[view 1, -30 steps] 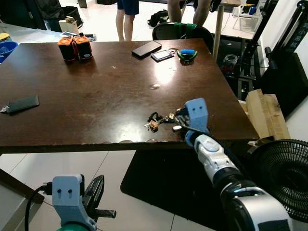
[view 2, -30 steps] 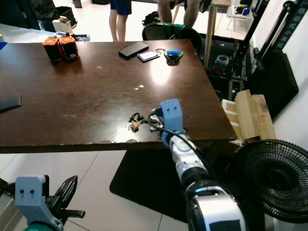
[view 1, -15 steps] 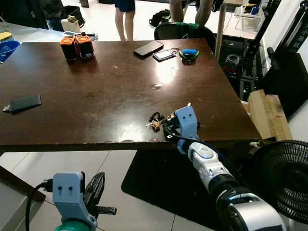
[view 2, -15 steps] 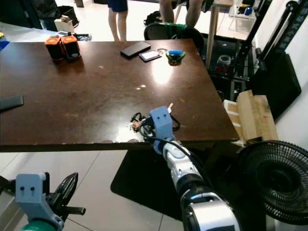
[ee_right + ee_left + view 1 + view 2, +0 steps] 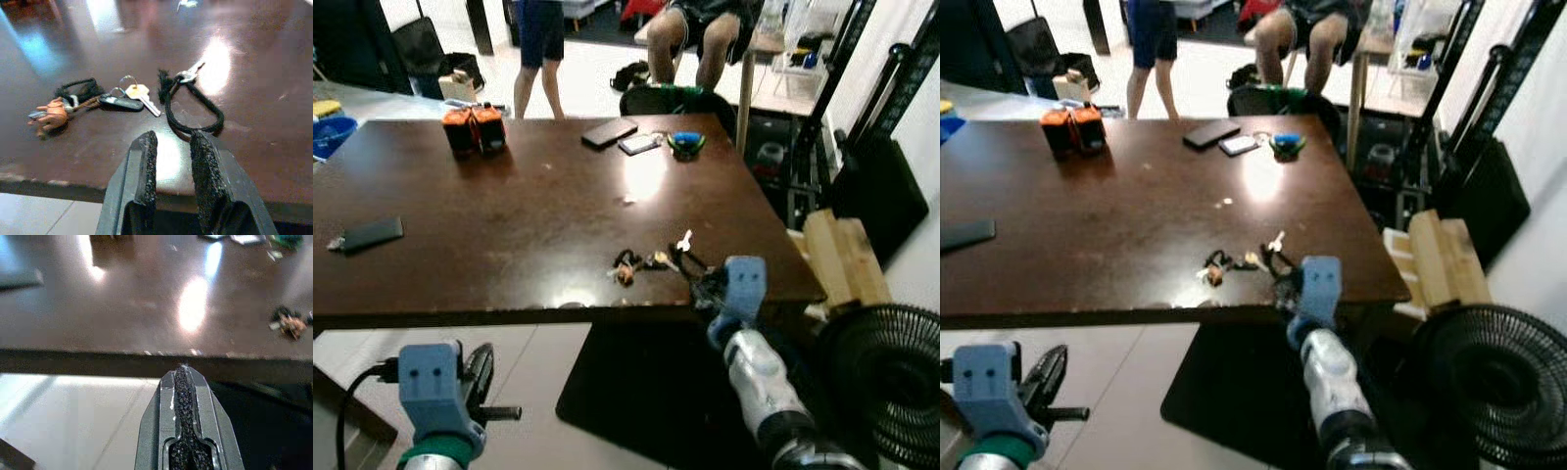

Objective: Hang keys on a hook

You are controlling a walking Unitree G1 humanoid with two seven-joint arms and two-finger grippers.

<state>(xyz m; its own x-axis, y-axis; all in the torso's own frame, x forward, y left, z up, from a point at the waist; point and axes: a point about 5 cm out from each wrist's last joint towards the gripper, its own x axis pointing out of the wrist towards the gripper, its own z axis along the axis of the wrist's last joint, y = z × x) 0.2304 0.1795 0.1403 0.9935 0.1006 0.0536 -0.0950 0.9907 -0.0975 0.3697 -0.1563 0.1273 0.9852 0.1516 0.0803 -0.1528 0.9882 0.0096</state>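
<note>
my right gripper [image 5: 171, 147] had drawn back off the table edge, slightly parted and empty. keys [image 5: 122, 98] lay just ahead, ungrasped; i judged another reach needed.

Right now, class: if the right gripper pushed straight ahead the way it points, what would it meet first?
Probably the black cord loop of the keys, lying just beyond the right gripper on the table; depth is uncertain.

Both head views look forward and down across the brown table [image 5: 509, 196], sharing its near edge low in frame. The right wrist view sits close over that edge; the left wrist view looks from lower and farther back.
</note>
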